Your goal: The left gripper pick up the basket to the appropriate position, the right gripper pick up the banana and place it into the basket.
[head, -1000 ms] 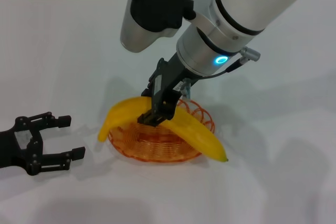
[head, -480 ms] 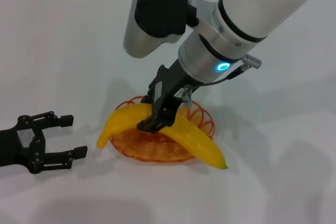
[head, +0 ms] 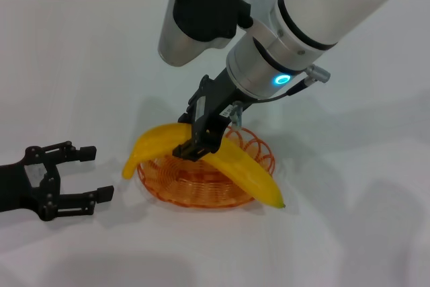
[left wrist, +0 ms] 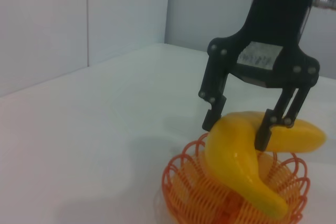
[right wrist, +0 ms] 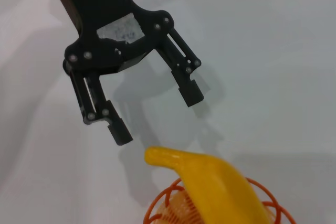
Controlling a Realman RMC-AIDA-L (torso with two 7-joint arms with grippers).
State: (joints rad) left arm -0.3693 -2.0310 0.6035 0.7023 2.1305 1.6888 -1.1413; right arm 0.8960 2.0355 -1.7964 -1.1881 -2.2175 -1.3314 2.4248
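Observation:
The yellow banana (head: 245,169) lies across the orange wire basket (head: 195,198), both ends sticking out past the rim. My right gripper (head: 195,149) comes down from above and is shut on the banana's middle. In the left wrist view its fingers straddle the banana (left wrist: 236,153) over the basket (left wrist: 178,182). My left gripper (head: 99,174) hovers open above the table to the left of the basket, a short gap away, holding nothing. The right wrist view shows the left gripper (right wrist: 156,115) open just beyond the banana's tip (right wrist: 157,157).
The white table (head: 349,233) stretches around the basket on all sides. The right arm's large white and silver housing (head: 295,25) hangs over the area behind the basket. A pale wall (left wrist: 79,19) stands beyond the table.
The right gripper and banana dipped toward me over the basket, then shifted slightly back and left. The left gripper crept a little toward the basket.

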